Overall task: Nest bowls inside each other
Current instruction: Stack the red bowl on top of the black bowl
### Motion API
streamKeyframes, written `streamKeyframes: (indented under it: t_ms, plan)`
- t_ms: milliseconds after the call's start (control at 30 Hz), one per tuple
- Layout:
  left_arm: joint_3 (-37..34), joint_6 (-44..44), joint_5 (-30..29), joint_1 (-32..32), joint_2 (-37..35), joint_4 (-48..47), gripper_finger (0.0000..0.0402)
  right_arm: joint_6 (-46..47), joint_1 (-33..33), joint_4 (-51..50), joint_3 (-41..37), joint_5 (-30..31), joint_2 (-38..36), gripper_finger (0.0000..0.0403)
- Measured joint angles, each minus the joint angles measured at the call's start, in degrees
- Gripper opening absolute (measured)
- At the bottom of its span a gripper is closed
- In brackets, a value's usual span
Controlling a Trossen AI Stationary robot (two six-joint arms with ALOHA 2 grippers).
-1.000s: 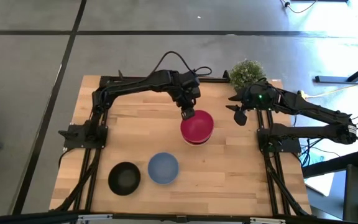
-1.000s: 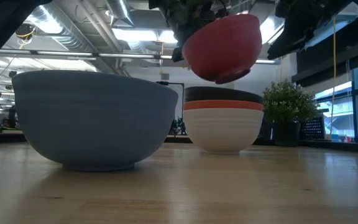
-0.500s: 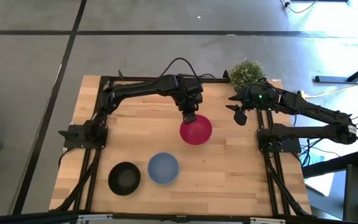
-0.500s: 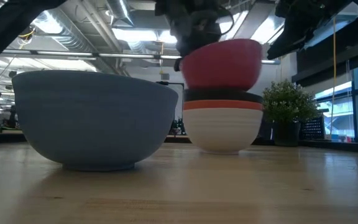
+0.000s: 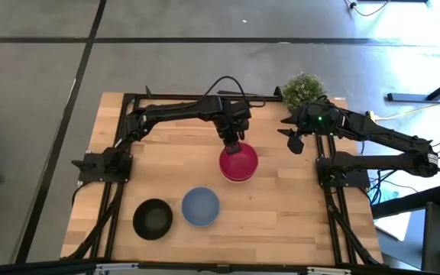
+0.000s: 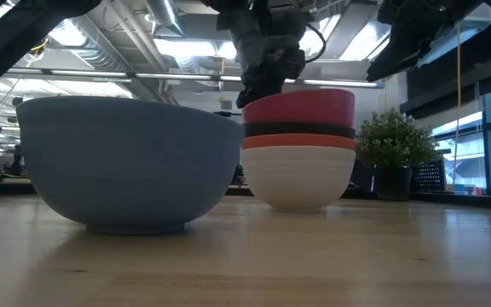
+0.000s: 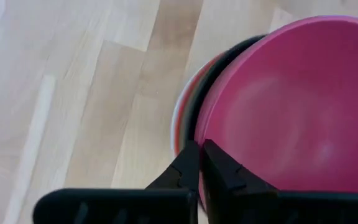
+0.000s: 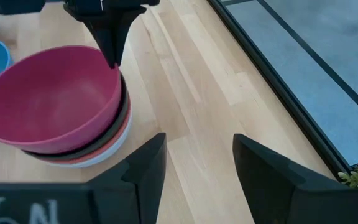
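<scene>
Our left claw point(image 5: 233, 145) pinches the far rim of the magenta-pink bowl point(image 5: 238, 163), fingers point(image 7: 188, 167) closed on its wall. That bowl sits nested on top of a stack near the middle of the tabletop point(image 5: 281, 214), resting in a black bowl point(image 6: 297, 130), which lies in a red bowl point(image 6: 297, 142), which lies in the white bowl point(image 6: 297, 176) at the bottom. Nearer us, to the left, the blue bowl point(image 5: 200, 206) and a second black bowl point(image 5: 153, 218) stand side by side, apart. Our right claw point(image 5: 294, 140) waits open above the far right of the tabletop, near the green potted plant point(image 5: 304, 87).
</scene>
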Motion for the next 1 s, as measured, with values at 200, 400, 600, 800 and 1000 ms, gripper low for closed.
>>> streamKeyframes:
  t_ms: [200,400,600,800,1000]
  plan:
    - [0.0,-0.02,0.37,-0.12,0.0,-0.43,0.0,0.0,0.0,0.02,0.02,0.0,0.0,0.0186]
    - [0.0,-0.02,-0.78,-0.17,0.0,-3.08,0.0,0.0,0.0,0.02,0.0,0.0,0.0,0.0186]
    - [0.0,-0.63,-0.92,-0.18,0.0,-2.63,0.0012,0.0,0.0,0.07,0.0,-0.02,0.0,0.0186]
    - [0.0,-1.25,-3.21,-0.36,0.0,-1.23,0.0051,0.0,0.0,0.07,0.0,-0.04,0.0,0.0186]
    - [0.0,-1.25,-2.94,-0.36,0.0,-0.53,0.009,-0.17,0.0,0.07,0.01,-0.04,0.0,0.0186]
